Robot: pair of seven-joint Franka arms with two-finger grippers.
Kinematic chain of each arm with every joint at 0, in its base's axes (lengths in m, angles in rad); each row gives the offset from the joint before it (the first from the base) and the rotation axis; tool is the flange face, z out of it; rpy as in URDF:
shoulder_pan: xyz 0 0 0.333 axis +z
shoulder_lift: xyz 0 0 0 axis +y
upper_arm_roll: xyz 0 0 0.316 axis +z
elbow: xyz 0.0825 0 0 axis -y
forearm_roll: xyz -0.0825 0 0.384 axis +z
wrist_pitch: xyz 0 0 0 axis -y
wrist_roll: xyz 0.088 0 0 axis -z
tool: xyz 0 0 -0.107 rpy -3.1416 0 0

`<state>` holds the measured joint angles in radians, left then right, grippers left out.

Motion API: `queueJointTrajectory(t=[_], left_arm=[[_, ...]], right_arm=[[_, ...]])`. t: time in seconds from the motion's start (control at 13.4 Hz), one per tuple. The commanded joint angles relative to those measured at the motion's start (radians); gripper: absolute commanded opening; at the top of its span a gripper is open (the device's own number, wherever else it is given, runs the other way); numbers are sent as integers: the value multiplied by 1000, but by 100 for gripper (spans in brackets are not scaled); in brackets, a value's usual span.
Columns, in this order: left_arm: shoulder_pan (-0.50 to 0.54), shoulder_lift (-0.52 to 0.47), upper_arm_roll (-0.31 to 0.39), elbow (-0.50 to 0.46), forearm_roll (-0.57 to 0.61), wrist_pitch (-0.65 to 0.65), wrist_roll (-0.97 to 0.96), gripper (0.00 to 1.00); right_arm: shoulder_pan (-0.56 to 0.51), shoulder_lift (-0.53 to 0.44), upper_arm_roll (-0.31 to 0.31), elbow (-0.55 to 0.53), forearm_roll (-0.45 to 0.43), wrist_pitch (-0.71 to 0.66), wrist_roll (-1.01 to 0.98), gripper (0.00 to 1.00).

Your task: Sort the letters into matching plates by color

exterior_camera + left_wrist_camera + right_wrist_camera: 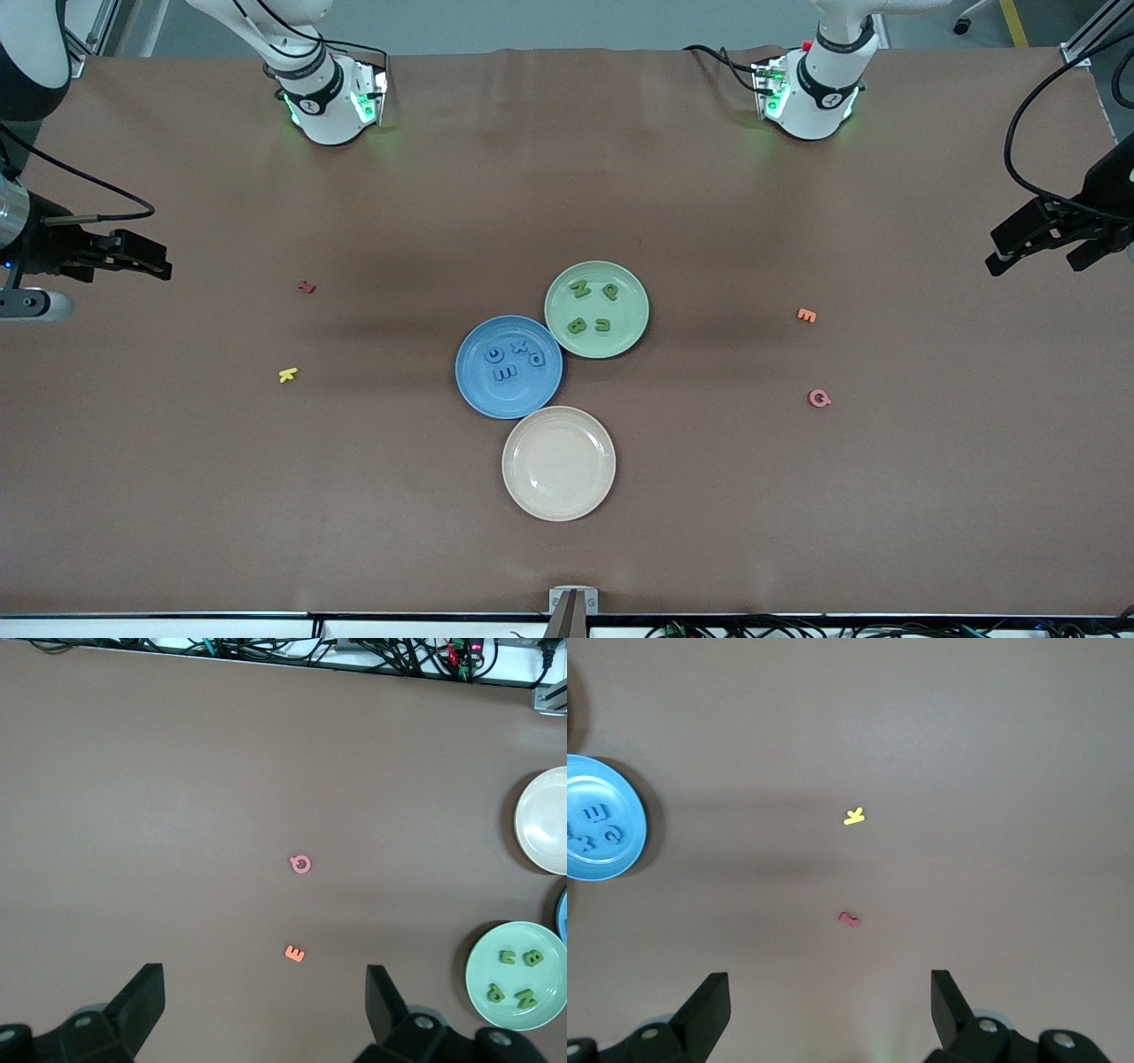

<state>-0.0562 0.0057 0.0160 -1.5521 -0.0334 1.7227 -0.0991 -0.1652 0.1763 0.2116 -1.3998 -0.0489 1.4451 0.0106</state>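
Observation:
The blue plate [496, 400] lies mid-table with several blue letters [503, 374] in it. The pale green plate [631, 310] touches it, farther from the front camera, and holds several green letters [577, 325]. My left gripper [1032, 264] is open and empty, up over the left arm's end of the table. My right gripper [166, 261] is open and empty, up over the right arm's end. The left wrist view shows the left gripper [263, 992] and the green plate [478, 979]. The right wrist view shows the right gripper [829, 992] and the blue plate [607, 859].
An empty beige plate [558, 462] lies nearest the front camera, touching the blue plate. An orange letter [805, 315] and a pink letter [819, 398] lie toward the left arm's end. A red letter [306, 286] and a yellow letter [288, 374] lie toward the right arm's end.

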Motion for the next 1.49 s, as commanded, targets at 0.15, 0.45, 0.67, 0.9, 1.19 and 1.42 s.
queueJointTrajectory(t=[0.15, 0.45, 0.67, 0.9, 1.19, 1.42], left_arm=[[-2, 7, -1, 18, 7, -17, 12, 100], [-2, 7, -1, 18, 7, -18, 12, 100], [-2, 7, -1, 18, 7, -17, 12, 100], [-2, 7, -1, 18, 7, -18, 12, 100], [-2, 7, -1, 18, 7, -18, 12, 100], [-2, 7, -1, 18, 7, -18, 12, 100]], right_arm=[[-4, -6, 12, 18, 17, -86, -3, 100], [-2, -73, -1, -22, 32, -114, -3, 100], [140, -135, -154, -86, 34, -97, -3, 100], [147, -156, -164, -99, 35, -95, -4, 100], [148, -185, -166, -108, 37, -92, -4, 100], [139, -234, -172, -132, 69, -89, -6, 100]])
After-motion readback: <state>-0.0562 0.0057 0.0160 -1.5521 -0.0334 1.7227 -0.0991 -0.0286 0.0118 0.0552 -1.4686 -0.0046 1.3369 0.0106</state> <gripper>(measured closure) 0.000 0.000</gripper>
